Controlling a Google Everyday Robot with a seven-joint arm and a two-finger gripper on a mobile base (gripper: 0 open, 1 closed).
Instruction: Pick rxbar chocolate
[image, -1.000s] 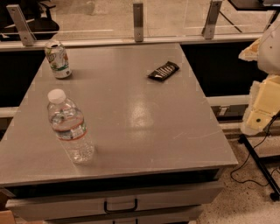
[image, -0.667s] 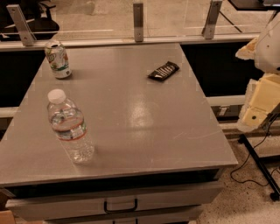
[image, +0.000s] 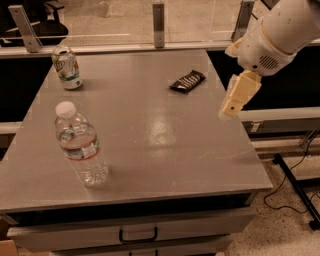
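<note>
The rxbar chocolate (image: 187, 81) is a small flat bar in a black glossy wrapper with white lettering. It lies on the grey table (image: 150, 130) at the back right. My gripper (image: 239, 95) hangs from the white arm over the table's right edge, to the right of the bar and a little nearer, above the surface. It touches nothing.
A clear water bottle (image: 81, 145) with a white cap stands at the front left. A soda can (image: 66, 67) stands at the back left. Metal posts and a rail run along the far edge. Drawers sit below the front edge; cables lie on the floor at right.
The arm and gripper have moved left, from beside the table to over its right edge, closer to the bar. The objects on the table have not moved.
</note>
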